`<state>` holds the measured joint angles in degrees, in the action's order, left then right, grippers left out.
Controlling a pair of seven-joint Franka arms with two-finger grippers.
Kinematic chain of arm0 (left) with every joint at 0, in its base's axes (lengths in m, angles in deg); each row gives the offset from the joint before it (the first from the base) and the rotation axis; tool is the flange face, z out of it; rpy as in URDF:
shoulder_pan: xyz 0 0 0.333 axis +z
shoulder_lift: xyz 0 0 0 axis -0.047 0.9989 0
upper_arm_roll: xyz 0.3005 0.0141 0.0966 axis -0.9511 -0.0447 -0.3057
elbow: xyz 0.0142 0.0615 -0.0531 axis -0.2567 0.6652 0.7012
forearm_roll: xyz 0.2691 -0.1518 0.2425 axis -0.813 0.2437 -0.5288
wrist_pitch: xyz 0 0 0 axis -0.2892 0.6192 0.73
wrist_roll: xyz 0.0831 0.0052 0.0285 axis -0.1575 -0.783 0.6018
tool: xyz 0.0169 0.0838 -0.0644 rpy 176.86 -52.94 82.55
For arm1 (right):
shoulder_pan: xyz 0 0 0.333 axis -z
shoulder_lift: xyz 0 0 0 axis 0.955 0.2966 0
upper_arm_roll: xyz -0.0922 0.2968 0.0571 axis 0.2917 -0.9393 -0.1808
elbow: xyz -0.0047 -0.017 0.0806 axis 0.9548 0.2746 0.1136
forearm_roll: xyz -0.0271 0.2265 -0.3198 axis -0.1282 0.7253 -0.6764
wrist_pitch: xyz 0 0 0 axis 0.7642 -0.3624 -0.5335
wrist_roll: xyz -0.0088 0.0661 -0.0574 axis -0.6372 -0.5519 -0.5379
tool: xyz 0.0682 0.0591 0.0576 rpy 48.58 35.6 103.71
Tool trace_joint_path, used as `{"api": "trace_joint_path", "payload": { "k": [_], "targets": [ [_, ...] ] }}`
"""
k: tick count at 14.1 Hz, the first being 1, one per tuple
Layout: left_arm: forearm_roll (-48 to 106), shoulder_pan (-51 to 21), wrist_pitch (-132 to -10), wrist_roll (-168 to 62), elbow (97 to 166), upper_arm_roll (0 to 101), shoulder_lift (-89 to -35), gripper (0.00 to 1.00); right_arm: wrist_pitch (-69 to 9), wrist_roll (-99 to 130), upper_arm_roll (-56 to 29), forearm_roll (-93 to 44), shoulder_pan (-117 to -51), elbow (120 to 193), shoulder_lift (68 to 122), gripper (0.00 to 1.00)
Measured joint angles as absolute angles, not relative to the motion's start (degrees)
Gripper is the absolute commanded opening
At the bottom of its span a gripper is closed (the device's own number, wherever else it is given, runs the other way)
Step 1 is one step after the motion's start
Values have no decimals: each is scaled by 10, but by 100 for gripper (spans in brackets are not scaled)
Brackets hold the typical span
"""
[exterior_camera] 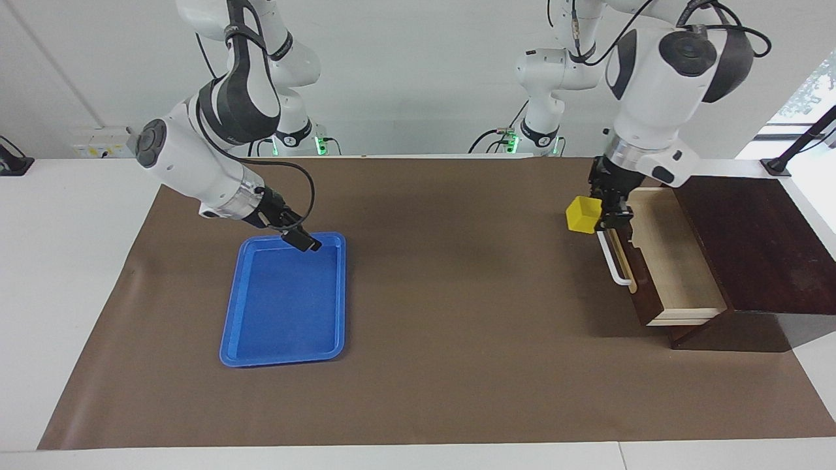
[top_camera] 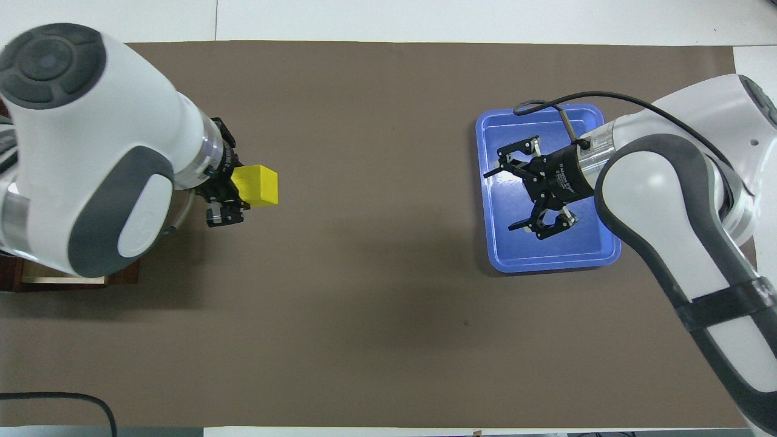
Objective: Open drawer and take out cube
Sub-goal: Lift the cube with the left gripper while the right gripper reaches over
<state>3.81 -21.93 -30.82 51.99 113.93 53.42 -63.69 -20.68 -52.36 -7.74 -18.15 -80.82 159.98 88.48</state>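
A left gripper (exterior_camera: 597,215) holds a yellow cube (exterior_camera: 583,215) in the air, out in front of the white handle (exterior_camera: 614,258) of an open wooden drawer (exterior_camera: 666,261). The right gripper (exterior_camera: 302,241) hovers, spread wide, over a blue tray (exterior_camera: 282,297).

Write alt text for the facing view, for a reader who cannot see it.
The left end effector holds the yellow cube in the air beside the open drawer, out past its white handle. The right end effector, open, hangs over the blue tray at the right arm's end of the table.
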Motion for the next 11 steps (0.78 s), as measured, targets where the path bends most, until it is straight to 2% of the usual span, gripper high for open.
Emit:
{"api": "trace_joint_path", "payload": {
  "k": [5, 8, 11],
  "targets": [
    [38, -238, -398, 600, 1176, 533, -598, 0, -208, -557, -78, -104, -828, 1606, 909, 100],
    [25, -280, -413, 632, 1168, 531, -574, 0, -215, -558, -78, -68, -852, 1601, 943, 100],
    [1, -315, -410, 656, 1155, 531, -543, 0, -239, -594, -78, -55, -884, 1565, 981, 100]
  ]
}}
